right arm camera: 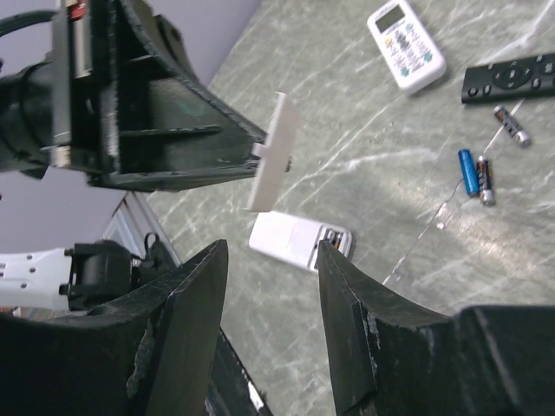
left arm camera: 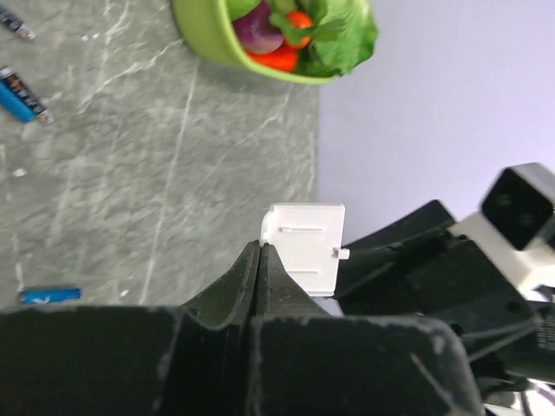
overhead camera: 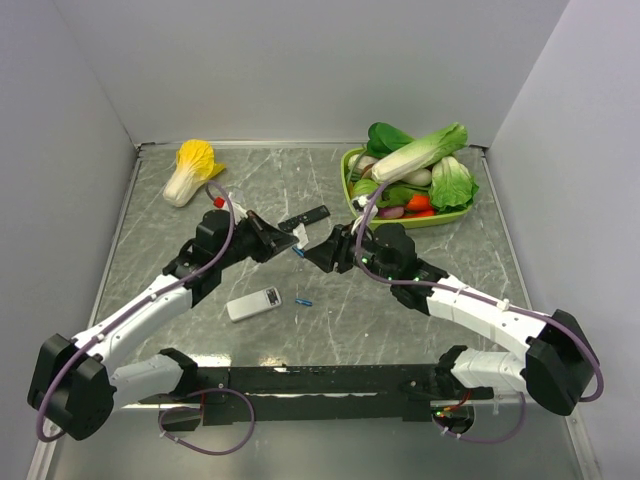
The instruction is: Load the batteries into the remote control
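The remote control (overhead camera: pixel 253 303) lies face down at mid-table, its battery bay open at one end; it also shows in the right wrist view (right arm camera: pixel 295 238). My left gripper (overhead camera: pixel 289 242) is shut on the white battery cover (left arm camera: pixel 305 250) and holds it above the table; the cover also shows in the right wrist view (right arm camera: pixel 273 152). My right gripper (overhead camera: pixel 311 256) is open and empty, facing the left one, close to the cover. One blue battery (overhead camera: pixel 304 301) lies right of the remote. Two more batteries (right arm camera: pixel 474 171) lie side by side, and another (right arm camera: pixel 512 124) lies near the black remote.
A slim black remote (overhead camera: pixel 303 218) and a smaller white remote with buttons (right arm camera: pixel 406 43) lie behind the grippers. A green bowl (overhead camera: pixel 349 188) of vegetables stands at the back right. A yellow-white cabbage (overhead camera: pixel 190 170) lies at the back left. Grey walls close in three sides.
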